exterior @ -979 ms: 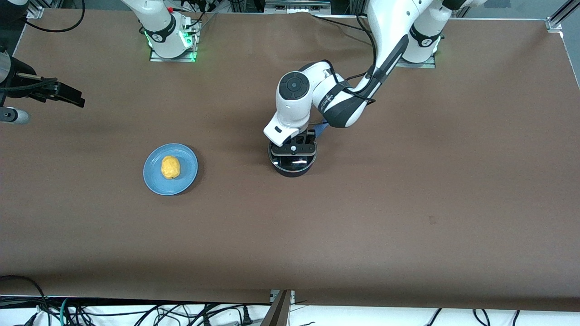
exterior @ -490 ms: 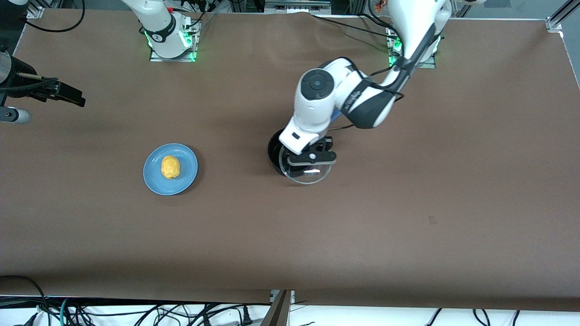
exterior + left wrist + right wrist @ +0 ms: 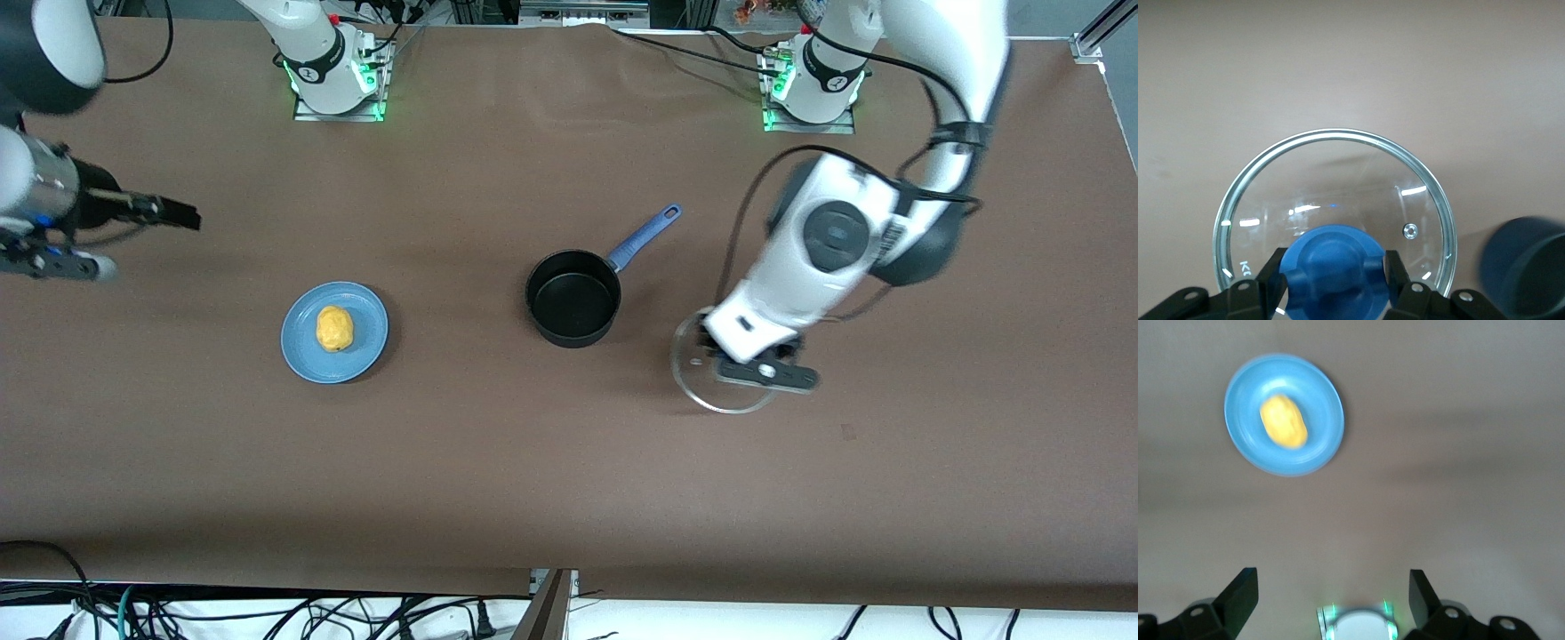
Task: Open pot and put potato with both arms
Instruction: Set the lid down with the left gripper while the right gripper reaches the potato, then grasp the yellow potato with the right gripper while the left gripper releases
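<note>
The black pot with a blue handle stands open mid-table. My left gripper is shut on the blue knob of the clear glass lid and holds it over the table toward the left arm's end, beside the pot. In the left wrist view the lid's rim shows above bare table. The yellow potato lies on a blue plate toward the right arm's end; it also shows in the right wrist view. My right gripper is open and empty, up in the air near the right arm's end.
The pot's edge shows in the left wrist view beside the lid. The right arm's base with green lights shows in the right wrist view. Cables hang along the table's front edge.
My left gripper has lifted the lid off the pot and carried it toward the left arm's end, leaving the pot open. The right arm has shifted slightly.
</note>
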`<act>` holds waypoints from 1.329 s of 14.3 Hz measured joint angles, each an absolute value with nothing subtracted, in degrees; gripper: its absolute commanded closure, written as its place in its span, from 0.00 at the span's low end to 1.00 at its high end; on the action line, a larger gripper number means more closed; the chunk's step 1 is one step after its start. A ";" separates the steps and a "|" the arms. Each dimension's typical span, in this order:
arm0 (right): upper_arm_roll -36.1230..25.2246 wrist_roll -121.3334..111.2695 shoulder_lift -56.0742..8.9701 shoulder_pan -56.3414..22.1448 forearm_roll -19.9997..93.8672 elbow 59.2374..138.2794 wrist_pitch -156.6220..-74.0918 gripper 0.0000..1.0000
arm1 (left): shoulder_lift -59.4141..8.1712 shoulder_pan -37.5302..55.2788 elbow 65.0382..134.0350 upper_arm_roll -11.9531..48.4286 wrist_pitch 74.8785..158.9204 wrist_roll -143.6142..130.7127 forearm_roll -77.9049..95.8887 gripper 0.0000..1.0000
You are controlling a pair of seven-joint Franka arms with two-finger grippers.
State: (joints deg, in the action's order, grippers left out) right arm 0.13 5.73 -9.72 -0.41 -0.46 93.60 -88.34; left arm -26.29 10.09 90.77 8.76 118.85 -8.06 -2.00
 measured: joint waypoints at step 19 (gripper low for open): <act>0.67 -2.51 -27.73 -8.28 -0.20 116.06 -137.50 0.69 | -33.62 -9.59 106.06 -8.90 135.09 51.72 13.96 0.00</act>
State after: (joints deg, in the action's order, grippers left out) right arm 0.67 -2.51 -27.73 -8.28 -0.20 116.06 -137.50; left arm -33.62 -9.59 106.06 -8.90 135.09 51.72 13.96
